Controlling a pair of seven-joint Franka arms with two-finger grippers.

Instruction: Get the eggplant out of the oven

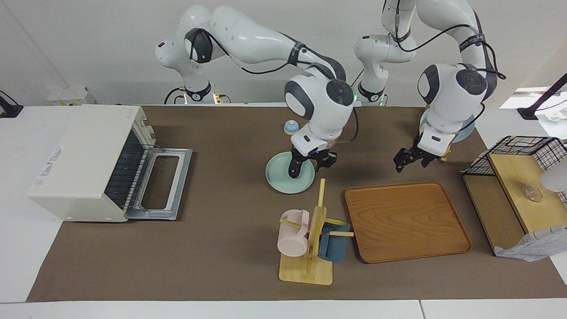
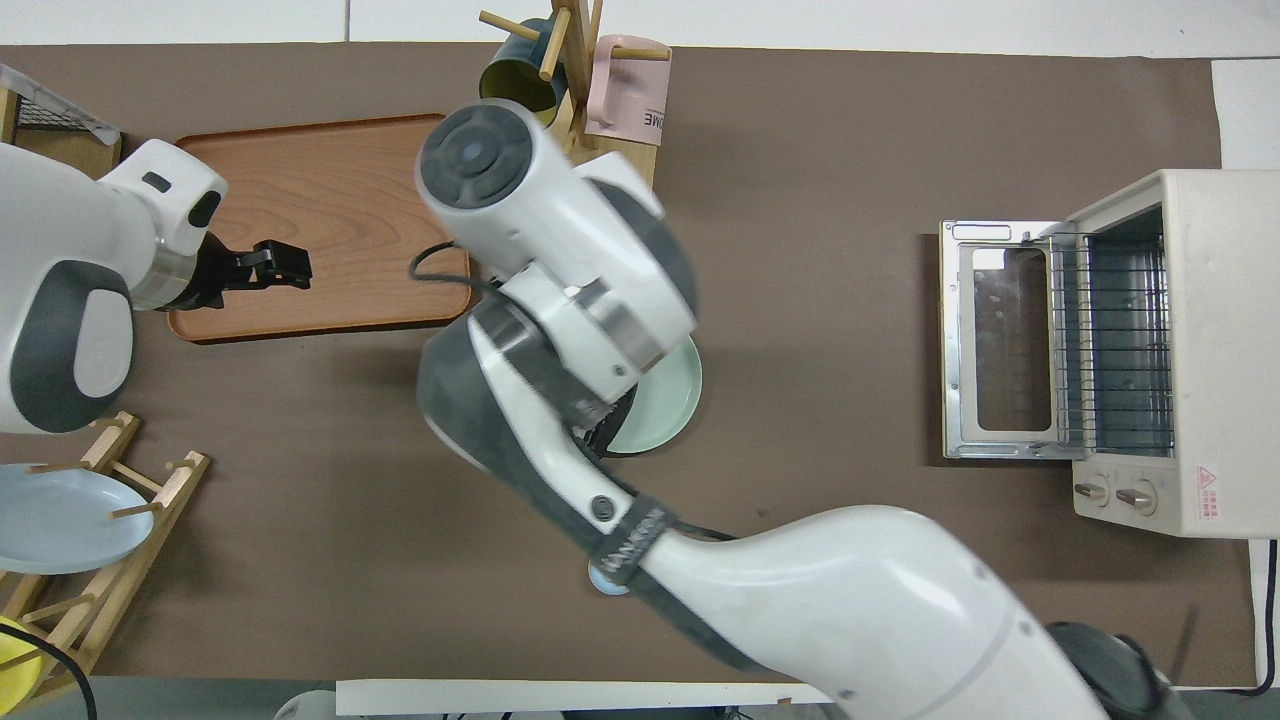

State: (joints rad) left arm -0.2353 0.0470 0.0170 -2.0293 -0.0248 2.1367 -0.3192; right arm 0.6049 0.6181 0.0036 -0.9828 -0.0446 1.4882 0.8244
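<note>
The cream oven stands at the right arm's end of the table, its door folded down and its rack bare. A pale green plate lies mid-table. The eggplant shows as a slim dark shape over the plate, its upper end reaching up into my right gripper. I cannot tell whether it is gripped or lying on the plate. In the overhead view the right arm covers most of the plate. My left gripper hangs open over the wooden tray's edge nearer the robots, holding nothing.
A wooden tray lies toward the left arm's end. Beside it is a mug tree with a pink and a blue mug. A small blue bell sits nearer the robots than the plate. A plate rack and a shelf with a wire basket stand at the left arm's end.
</note>
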